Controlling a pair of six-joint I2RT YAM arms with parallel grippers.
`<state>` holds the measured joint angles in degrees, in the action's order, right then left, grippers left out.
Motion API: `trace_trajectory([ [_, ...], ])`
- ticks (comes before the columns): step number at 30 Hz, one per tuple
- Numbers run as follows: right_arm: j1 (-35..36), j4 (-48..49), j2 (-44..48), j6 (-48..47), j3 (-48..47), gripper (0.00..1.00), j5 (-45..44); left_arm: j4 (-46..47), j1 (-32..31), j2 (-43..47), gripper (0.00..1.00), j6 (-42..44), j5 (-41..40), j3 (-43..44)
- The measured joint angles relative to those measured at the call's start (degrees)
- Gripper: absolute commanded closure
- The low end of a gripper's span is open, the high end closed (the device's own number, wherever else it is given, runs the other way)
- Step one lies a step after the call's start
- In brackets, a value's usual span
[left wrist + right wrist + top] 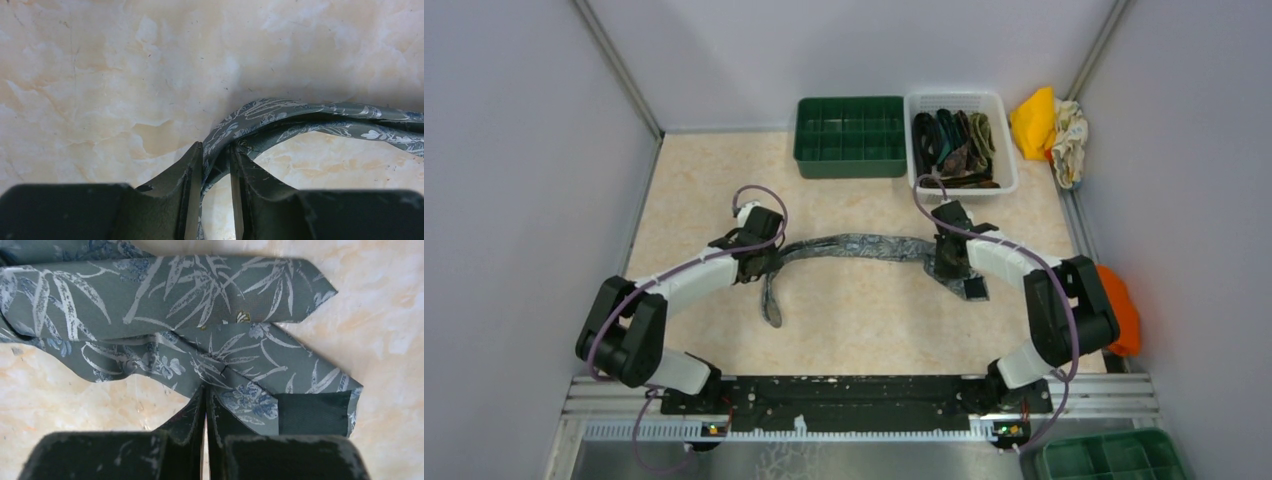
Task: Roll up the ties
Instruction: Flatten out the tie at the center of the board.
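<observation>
You've got the tie (864, 247) unrolled on the table (844, 320) near the basket (1007, 150). Your left hand (216, 152) is part open around it; your right hand (206, 395) sits clenched at its wide end. Other ties (954, 140) wait in the basket.

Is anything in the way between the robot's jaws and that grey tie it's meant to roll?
Nothing visible is. The left gripper has its jaws part open around the grey tie, and the right gripper seems to pinch its folded wide end.
</observation>
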<state>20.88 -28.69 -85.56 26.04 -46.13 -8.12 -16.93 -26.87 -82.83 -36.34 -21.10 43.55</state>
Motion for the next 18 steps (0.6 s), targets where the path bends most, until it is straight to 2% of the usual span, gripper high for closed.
trace_trajectory([
  [8,-1.62,-2.49,-7.61,1.01,-7.32,1.0,-6.01,0.81,0.0,1.22,0.67,-0.02,1.49,-1.05],
  [18,-12.98,-6.45,-15.21,-2.32,-15.82,1.0,-13.66,2.29,0.0,1.7,0.67,0.0,3.74,-3.21],
])
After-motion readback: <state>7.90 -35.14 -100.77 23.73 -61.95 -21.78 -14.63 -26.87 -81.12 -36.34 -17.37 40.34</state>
